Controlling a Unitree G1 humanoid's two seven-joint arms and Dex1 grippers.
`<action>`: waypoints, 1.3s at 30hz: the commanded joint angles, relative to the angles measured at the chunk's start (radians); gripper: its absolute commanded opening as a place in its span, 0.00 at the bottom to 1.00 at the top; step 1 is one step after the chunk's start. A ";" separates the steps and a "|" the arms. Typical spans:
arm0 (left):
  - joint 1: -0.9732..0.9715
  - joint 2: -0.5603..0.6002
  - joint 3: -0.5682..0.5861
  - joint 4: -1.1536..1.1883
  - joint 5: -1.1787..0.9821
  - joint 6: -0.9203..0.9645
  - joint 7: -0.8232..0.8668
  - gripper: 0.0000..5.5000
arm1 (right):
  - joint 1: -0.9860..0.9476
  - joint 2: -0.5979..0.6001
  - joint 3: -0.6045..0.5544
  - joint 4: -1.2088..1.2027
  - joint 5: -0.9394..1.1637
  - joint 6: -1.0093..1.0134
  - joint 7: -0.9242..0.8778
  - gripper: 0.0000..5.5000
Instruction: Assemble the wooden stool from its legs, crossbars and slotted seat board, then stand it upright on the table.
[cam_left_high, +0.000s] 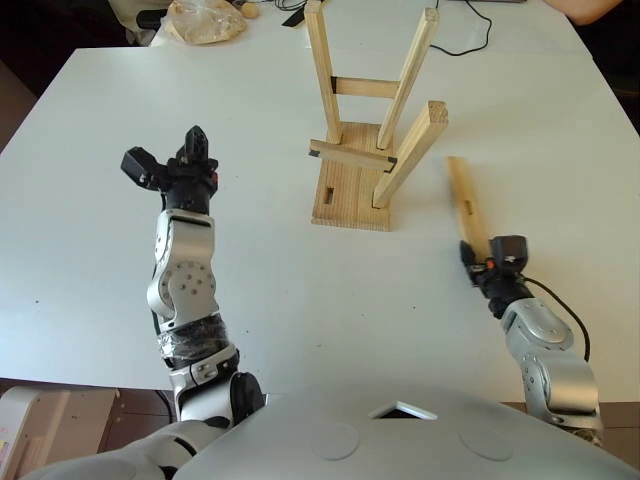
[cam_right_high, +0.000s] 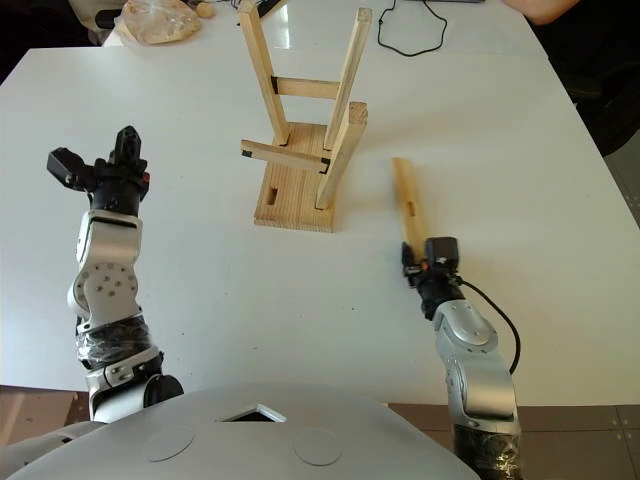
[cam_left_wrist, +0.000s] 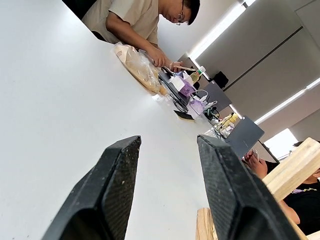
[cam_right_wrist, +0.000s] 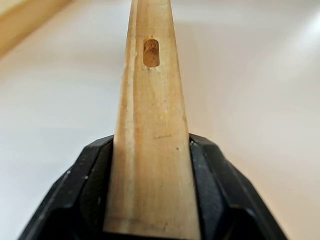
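Out in the middle of the white table (cam_left_high: 280, 300), the half-built stool (cam_left_high: 352, 156) is sitting with its seat board (cam_left_high: 345, 200) lying flat, three legs (cam_left_high: 325, 70) sticking up and crossbars (cam_left_high: 365, 87) joining them. Just to its right, the loose leg (cam_left_high: 463, 195) is stretching low across the tabletop. The right gripper (cam_left_high: 472, 258) is pinching its near end, pressing on both sides. On the left, the left gripper (cam_left_high: 168, 152) is hovering over bare surface, fingers spread, holding nothing. A plastic bag (cam_left_high: 205, 20) and a black cable (cam_left_high: 460, 50) are lying at the far edge, and ceiling light strips (cam_left_wrist: 220, 25) are glowing beyond.
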 joint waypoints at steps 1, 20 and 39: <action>-0.125 0.056 0.013 0.030 0.071 0.072 0.162 0.38 | -0.135 0.091 -0.150 0.239 0.030 -0.014 -0.170 0.38; -0.283 0.010 0.071 -0.002 -0.296 0.026 -0.114 0.38 | -0.758 0.249 -0.087 -0.102 0.685 0.035 -0.216 0.38; -0.143 0.135 -0.045 -0.247 -0.745 0.214 -0.379 0.38 | -0.491 -0.134 0.124 -0.276 1.064 0.176 0.395 0.38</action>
